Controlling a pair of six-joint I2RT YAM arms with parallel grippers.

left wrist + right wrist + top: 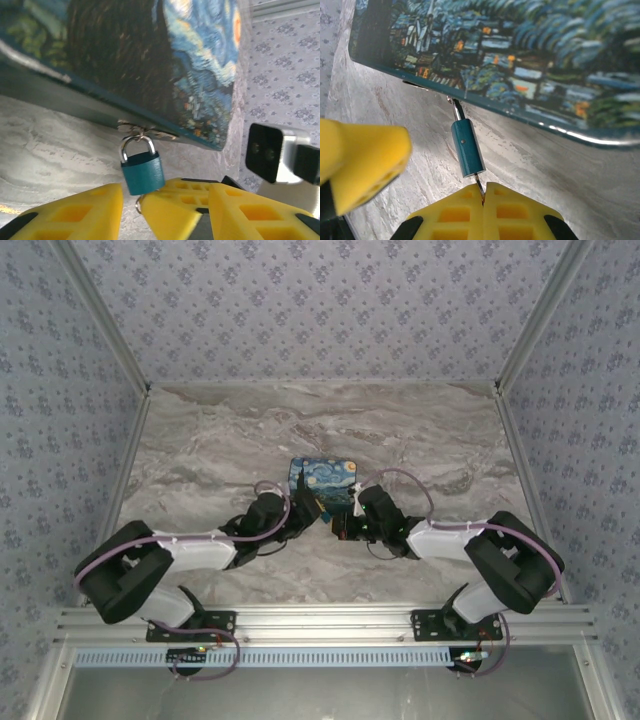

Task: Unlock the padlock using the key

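Pinching the key (479, 186) tight in the right gripper (483, 194), seemingly seated in the padlock (467, 147) keyway; bracketing it with the left gripper (165, 195) half spread, not gripping. Hanging off the tin box (520, 60) hasp (145, 132) beyond. Risking swing and key slip if turned unbraced.

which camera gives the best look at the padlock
The left wrist view: the padlock faces the camera, teal body and shackle clear, hanging off the tin box. The right wrist view shows it edge-on, a narrow teal bar. In the top external view it is too small to make out.
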